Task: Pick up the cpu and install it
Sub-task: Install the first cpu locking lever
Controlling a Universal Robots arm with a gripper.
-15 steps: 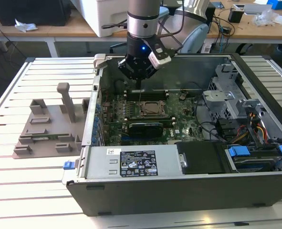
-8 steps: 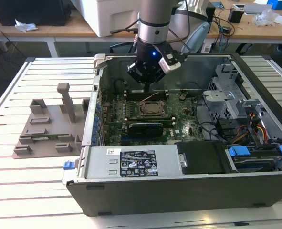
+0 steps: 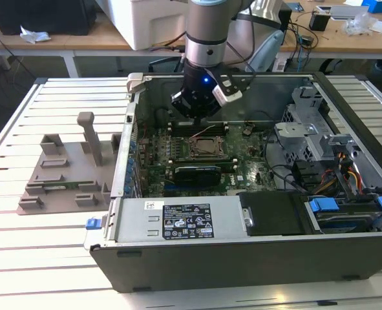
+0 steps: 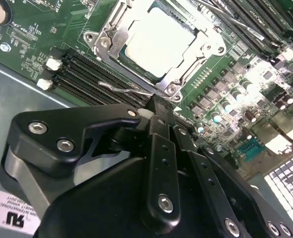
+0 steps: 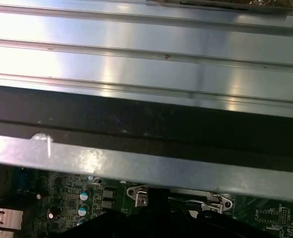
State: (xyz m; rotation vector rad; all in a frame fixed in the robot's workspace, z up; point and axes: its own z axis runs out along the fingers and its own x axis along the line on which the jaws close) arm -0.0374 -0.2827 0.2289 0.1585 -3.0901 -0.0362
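The cpu (image 4: 158,42) lies flat inside the motherboard socket (image 4: 109,42), its silvery-white top showing within the metal frame. The socket's thin wire lever (image 4: 124,89) stands off the frame on the side nearest my fingers. My gripper (image 4: 157,105) hovers just beside that edge of the socket, its black fingers (image 4: 162,148) pressed together and holding nothing. In the exterior view my gripper (image 3: 200,111) hangs inside the open computer case, just above and behind the socket (image 3: 207,147).
Memory slots (image 4: 94,74) run along the socket near my fingertips. The case's metal wall (image 5: 146,158) is close behind the gripper. Drive cages and cables (image 3: 320,155) fill the exterior view's right of the case. Grey fixture blocks (image 3: 68,168) stand on the table at the exterior view's left.
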